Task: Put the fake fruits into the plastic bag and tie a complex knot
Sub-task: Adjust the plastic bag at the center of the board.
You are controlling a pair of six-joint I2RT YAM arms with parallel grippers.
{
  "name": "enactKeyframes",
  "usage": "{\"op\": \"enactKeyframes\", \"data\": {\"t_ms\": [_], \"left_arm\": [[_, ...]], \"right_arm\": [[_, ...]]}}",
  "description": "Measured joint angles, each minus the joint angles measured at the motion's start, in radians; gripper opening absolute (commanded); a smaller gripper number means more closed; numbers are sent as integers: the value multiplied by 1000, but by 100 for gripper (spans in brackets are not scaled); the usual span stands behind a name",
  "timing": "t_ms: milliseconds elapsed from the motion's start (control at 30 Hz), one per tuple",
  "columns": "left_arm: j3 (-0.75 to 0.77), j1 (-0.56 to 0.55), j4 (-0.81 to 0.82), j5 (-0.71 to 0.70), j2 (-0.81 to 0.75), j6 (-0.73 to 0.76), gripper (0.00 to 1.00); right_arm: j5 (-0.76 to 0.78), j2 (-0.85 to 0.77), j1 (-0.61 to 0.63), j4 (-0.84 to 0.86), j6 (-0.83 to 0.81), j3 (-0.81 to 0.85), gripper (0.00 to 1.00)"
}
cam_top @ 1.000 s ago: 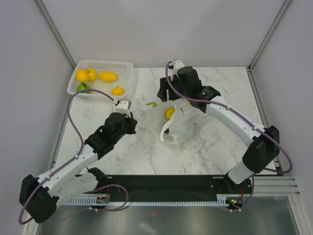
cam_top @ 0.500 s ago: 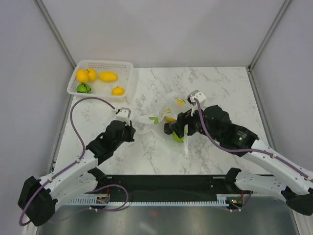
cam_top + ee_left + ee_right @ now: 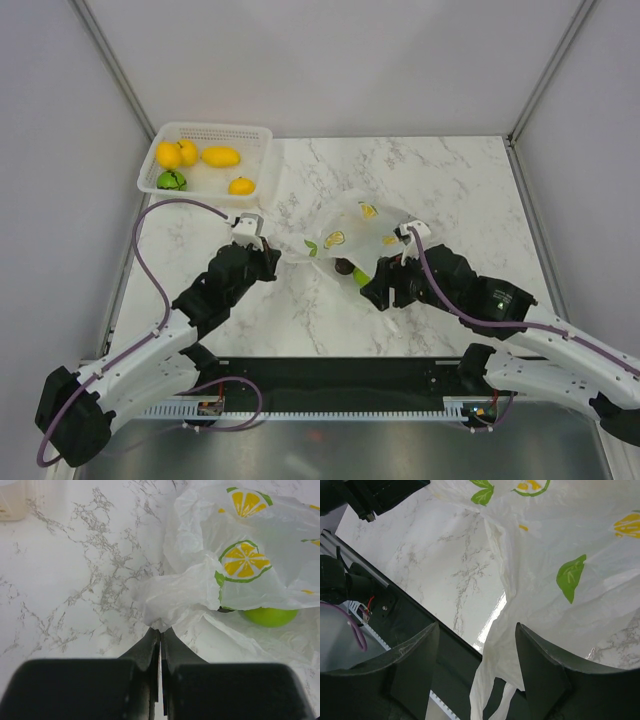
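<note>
Pinching an edge of the plastic bag [image 3: 200,587] at their tips, left jaws

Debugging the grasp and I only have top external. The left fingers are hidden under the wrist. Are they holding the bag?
Observer: Yes. In the left wrist view the left fingers are shut on a pinched fold of the plastic bag.
Operator: And the right side?
Observer: In the right wrist view the right fingers stand open. A strip of the bag hangs between them, unclamped.
</note>
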Motion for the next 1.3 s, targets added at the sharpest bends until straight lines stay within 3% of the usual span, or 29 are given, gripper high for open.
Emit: {"op": "enactKeyframes", "data": {"t_ms": [500, 733, 1067, 1100, 1167, 1200, 1267, 1300], "left_arm": [[0, 0, 0, -4, -4, 0, 4], [0, 0, 0, -6, -4, 0, 4], [0, 0, 0, -6, -3, 0, 4], [0, 0, 0, -6, -3, 0, 4], [0, 0, 0, -6, -3, 0, 4], [0, 0, 0, -6, -3, 0, 4], [0, 0, 0, -6, -3, 0, 4], [0, 0, 0, -6, -4, 0, 4]], "right_arm": [[51, -35, 11, -225, 26, 32, 77], [23, -59, 11, -249, 13, 32, 64], [-143, -43, 15, -177, -1, 0, 62], [-151, -40, 15, -175, -3, 0, 59], [-157, -33, 15, -172, -6, 0, 41], [-157, -30, 15, -171, -9, 0, 27], [-152, -24, 15, -169, -11, 0, 14], [-143, -21, 15, -169, -8, 0, 0]]}}
